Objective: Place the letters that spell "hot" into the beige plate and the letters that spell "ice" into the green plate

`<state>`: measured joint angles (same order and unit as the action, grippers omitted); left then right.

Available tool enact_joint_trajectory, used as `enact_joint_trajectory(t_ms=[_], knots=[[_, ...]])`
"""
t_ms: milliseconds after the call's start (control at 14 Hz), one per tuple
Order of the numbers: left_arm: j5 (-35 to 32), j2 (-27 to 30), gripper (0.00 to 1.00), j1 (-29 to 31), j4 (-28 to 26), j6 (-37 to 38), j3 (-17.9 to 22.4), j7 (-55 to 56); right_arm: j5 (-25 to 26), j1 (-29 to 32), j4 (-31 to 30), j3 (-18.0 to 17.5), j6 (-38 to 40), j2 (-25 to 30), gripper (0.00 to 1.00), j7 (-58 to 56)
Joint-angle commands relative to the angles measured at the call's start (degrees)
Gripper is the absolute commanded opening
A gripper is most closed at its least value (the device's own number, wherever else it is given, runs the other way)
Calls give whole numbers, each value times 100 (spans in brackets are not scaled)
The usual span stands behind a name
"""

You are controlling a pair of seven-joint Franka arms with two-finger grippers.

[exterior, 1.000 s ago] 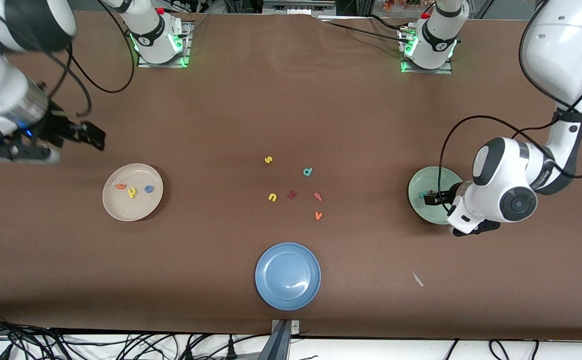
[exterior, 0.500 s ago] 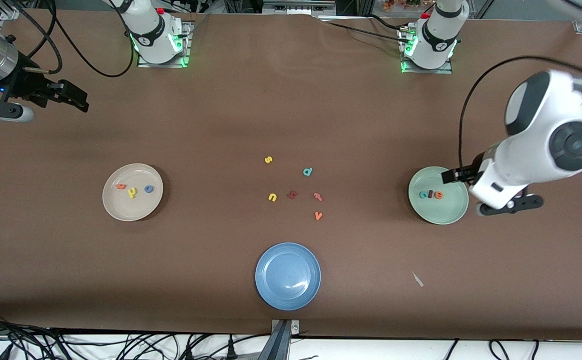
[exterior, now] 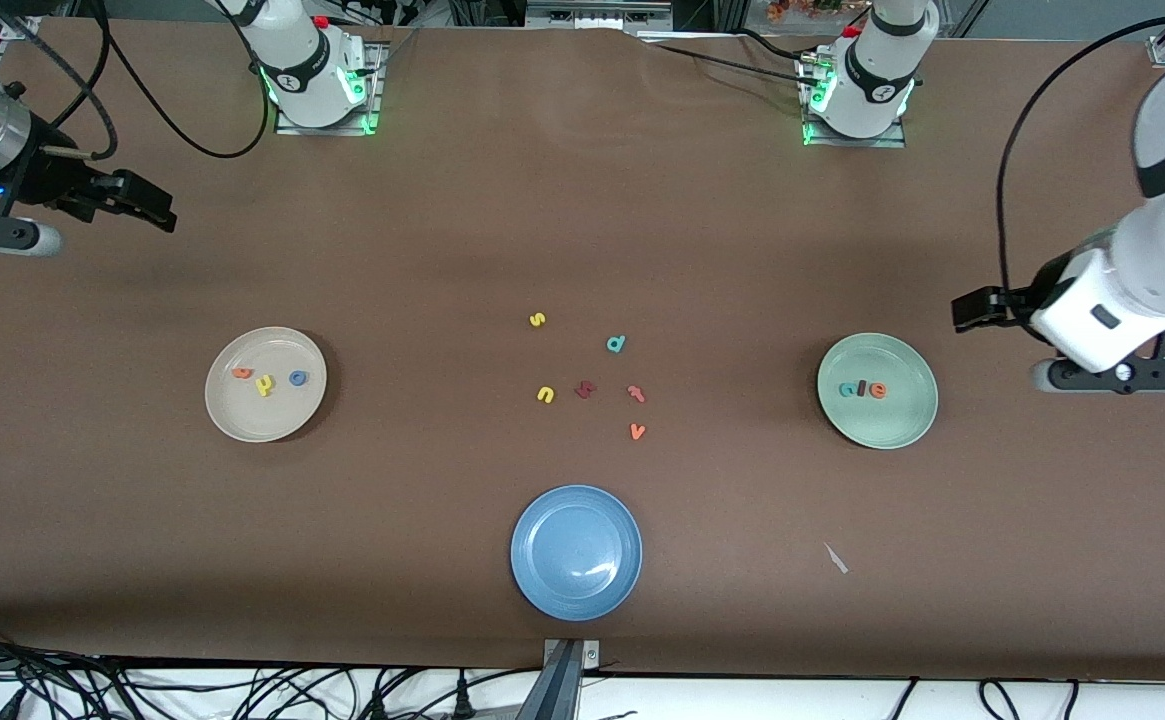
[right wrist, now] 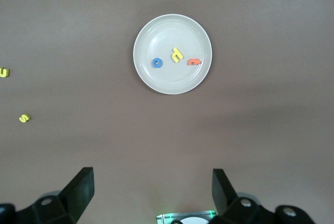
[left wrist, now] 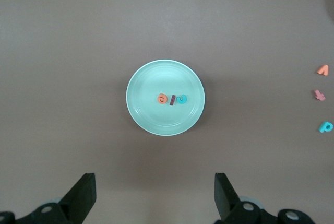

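The beige plate holds an orange "t", a yellow "h" and a blue "o". The right wrist view shows the same plate and its letters from above. In the green plate lie a teal "c", a dark red "i" and an orange "e". That plate also shows in the left wrist view. My left gripper hangs open and empty over bare table beside the green plate. My right gripper is open and empty over bare table at the right arm's end.
An empty blue plate sits near the front edge. Loose letters lie mid-table: yellow "s", teal "d", yellow "u", a dark red one, a pinkish one, orange "v". A white scrap lies nearer the front.
My left gripper has risen off the green plate and drawn back toward the left arm's end, uncovering the three letters. My right gripper has pulled up and away from the beige plate.
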<state>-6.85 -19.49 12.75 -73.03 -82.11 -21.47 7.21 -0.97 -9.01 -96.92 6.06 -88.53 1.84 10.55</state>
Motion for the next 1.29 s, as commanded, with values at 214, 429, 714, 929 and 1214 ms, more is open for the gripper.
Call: enact_joint_trajectory(t_ms=[214,429,714,929,1214], knots=[[738,1479,100,-1020,-1823,-1119,1628,-853,-167,67,366,18,231,-184,100,52],[703,2037,100,-1318,-2655,-1650,1838,-757,-141,75,366,18,179,-184,100,61],[685,1975,100,-1398,-2445,-1545,1866,-757,-158,75,480,27,379,-184,100,17],[729,1957,100,-1389,-2339,-1414,1874,-757,-167,67,498,18,477,-202,100,245],[729,1949,100,-1302,-2216,-1088,1874,-757,-158,93,507,36,477,-246,100,228]])
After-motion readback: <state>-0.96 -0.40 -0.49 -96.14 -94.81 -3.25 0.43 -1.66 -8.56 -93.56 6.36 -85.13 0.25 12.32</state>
